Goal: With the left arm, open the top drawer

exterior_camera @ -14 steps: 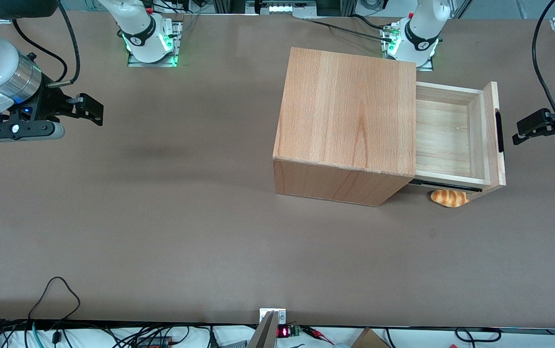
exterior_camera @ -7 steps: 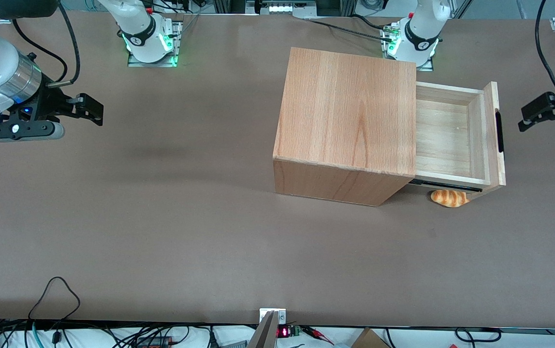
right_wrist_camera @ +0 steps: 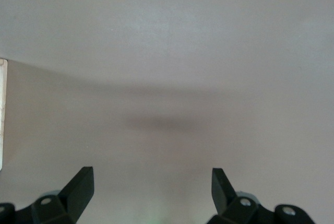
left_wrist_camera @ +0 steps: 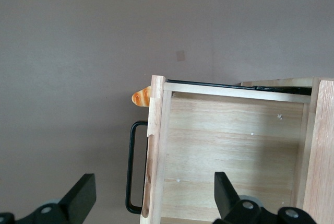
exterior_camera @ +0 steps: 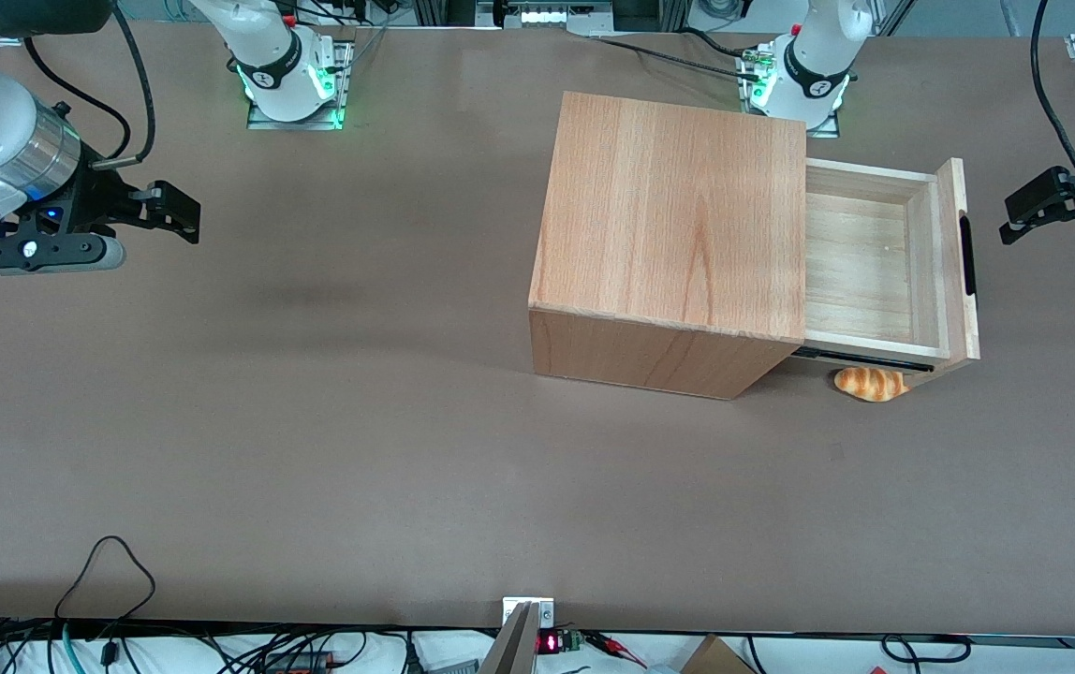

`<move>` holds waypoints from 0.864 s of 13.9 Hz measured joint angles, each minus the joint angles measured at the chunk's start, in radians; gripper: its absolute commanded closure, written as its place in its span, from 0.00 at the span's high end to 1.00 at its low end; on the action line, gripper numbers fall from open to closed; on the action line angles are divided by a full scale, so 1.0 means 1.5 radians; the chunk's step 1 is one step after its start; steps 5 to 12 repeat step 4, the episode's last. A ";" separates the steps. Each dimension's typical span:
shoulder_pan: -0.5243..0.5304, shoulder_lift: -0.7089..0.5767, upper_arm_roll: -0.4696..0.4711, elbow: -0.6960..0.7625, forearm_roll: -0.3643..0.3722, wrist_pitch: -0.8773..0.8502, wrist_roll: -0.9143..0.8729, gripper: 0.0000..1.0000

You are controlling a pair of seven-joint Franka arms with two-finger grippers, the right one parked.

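Top drawer (exterior_camera: 877, 257) stands pulled well out of the wooden cabinet (exterior_camera: 673, 220), toward the working arm's end of the table (exterior_camera: 313, 449). Its pale inside is exposed almost along its whole length and holds nothing visible. The cabinet sits nearer the table's edge farthest from the front camera, just in front of the working arm's base. The flat front panel carries a long black handle (exterior_camera: 968, 255), seen in the wrist view as a thin black loop (left_wrist_camera: 133, 167) standing off the panel.

The left arm's gripper (exterior_camera: 1052, 208) hangs near the table's end edge, clear of the handle and touching nothing. Its fingers (left_wrist_camera: 82, 195) are spread wide and empty, with the drawer front showing between them in the wrist view.

A small bread roll (exterior_camera: 870, 383) lies on the table just beside the drawer's front corner, on the side nearer the front camera, partly under the drawer.

Judged from this layout, the pull itself appears complete: the drawer is open and the handle let go. What seems left, at most, is for the arm to draw clear of the cabinet; no further pulling looks necessary.
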 measured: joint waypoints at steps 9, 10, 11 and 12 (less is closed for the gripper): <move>0.007 0.000 -0.010 0.000 0.000 0.004 -0.001 1.00; 0.007 0.000 -0.010 0.000 0.000 0.004 -0.001 1.00; 0.007 0.000 -0.010 0.000 0.000 0.004 -0.001 1.00; 0.007 0.000 -0.010 0.000 0.000 0.004 -0.001 1.00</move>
